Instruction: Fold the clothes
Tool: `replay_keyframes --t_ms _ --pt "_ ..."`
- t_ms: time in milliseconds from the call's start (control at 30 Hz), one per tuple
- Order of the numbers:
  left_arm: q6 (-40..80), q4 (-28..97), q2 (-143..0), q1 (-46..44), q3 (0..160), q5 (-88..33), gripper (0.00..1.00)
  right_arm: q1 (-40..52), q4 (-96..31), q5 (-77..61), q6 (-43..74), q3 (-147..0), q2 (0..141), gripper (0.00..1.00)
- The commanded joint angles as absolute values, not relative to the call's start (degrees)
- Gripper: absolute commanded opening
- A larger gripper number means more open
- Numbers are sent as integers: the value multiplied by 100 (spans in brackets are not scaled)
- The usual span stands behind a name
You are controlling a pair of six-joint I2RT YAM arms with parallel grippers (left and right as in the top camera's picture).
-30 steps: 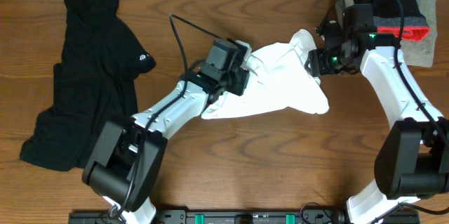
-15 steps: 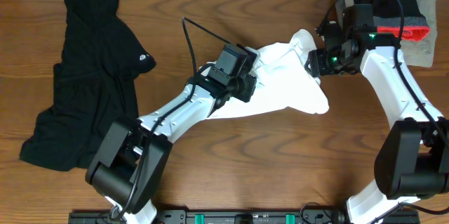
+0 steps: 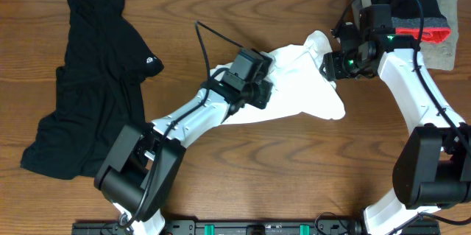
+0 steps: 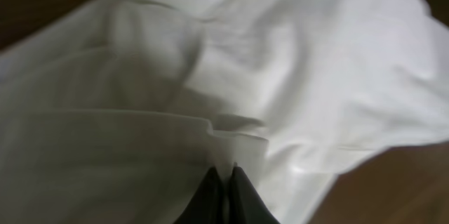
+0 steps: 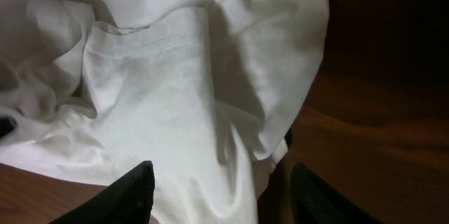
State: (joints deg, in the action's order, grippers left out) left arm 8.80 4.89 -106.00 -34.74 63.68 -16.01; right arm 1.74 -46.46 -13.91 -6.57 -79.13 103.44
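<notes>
The white T-shirt point(image 3: 305, 95) lies crumpled at mid-worktop point(image 3: 294, 176). The black hooded garment point(image 3: 88, 102) lies well apart on the left. My left pincer point(image 4: 224, 176) is closed, pinching a hem fold. My right pincer point(image 5: 221, 196) stands open astride the shirt's edge. I would close it on one layer only, then draw both apart evenly to flatten the shirt.

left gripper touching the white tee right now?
Touching. In the left wrist view, the left gripper has its fingertips shut together on a fold of the white T-shirt, and no gap shows between tips and fabric.
</notes>
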Motion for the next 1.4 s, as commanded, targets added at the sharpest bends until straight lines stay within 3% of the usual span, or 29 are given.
replay_keyframes --t_ms 0,267,300,367,600,867,1133,1367 --pt "1105 521 -10414 -3745 6545 -2005 6 156 -4650 -1396 -738 -8014 10235 60" --pt "1098 635 -10414 -4480 6545 -2141 6 156 -4637 -1398 -738 -8014 10235 60" --pt "1026 633 -10414 -4569 6545 -2134 17 156 -4628 -1398 -738 -8014 10235 60" --pt "858 620 -10414 -4659 6545 -2025 98 156 -4624 -1398 -738 -8014 10235 60" --pt "862 596 -10298 -4530 6545 -1839 98 152 -4624 -1398 -740 -8014 10235 62" --pt "1050 915 -8976 -3588 6547 -1841 98 132 -4431 -1398 -784 -8130 10261 68" --pt "1127 1979 -8324 -2412 6545 -1841 98 -5 -4657 -1352 -1149 -9395 11010 71" --pt "1122 2635 -8613 -2051 6519 -1837 98 -8 -5120 -1334 -1452 -10431 12182 74"
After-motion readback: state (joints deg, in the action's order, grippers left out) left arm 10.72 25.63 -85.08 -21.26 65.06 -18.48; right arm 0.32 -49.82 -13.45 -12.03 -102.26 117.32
